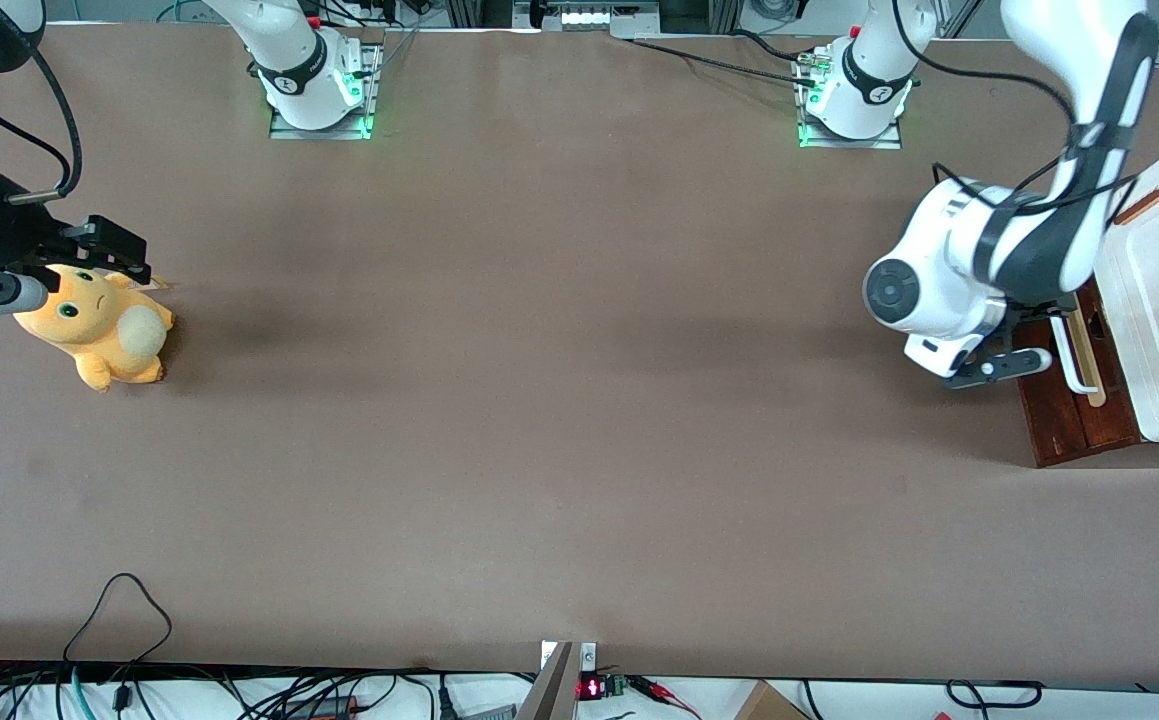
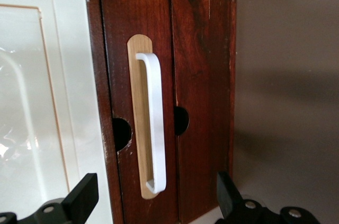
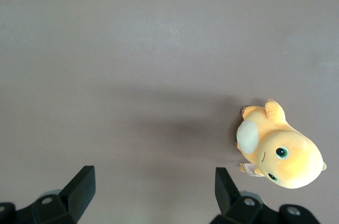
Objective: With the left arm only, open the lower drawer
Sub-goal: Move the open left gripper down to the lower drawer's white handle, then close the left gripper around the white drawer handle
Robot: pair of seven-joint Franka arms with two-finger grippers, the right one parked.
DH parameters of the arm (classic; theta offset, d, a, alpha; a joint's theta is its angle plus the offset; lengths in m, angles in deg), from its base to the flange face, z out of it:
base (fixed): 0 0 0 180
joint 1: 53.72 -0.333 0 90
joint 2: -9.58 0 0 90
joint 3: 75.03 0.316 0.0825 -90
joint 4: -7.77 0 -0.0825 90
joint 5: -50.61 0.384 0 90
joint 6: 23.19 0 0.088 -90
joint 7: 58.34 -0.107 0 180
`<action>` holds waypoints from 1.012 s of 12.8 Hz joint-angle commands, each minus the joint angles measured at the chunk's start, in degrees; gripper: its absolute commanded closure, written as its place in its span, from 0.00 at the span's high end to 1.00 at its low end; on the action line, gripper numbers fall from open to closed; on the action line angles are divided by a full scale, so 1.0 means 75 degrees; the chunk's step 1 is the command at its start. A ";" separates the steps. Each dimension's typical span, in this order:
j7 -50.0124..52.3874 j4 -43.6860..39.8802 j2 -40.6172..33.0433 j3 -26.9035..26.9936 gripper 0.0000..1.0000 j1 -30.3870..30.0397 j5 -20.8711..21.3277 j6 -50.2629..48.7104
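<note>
Drawer sitting shut, handle ungrabbed; gripper hovering spread wide just before handle; gripping and pulling remaining.

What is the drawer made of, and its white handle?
The lower drawer looks like dark red-brown wood with a slight shine: you can see grain and board seams. Its handle seems smooth white plastic, maybe painted metal, on a pale wood strip. The open gripper hangs in front of the handle.

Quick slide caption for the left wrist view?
Open gripper lined up in front of the lower drawer, fingers either side of its white handle.
</note>
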 commanded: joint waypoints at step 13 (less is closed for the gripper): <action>0.2529 0.0220 0.1825 -0.0030 0.86 -0.0005 0.3283 -0.1923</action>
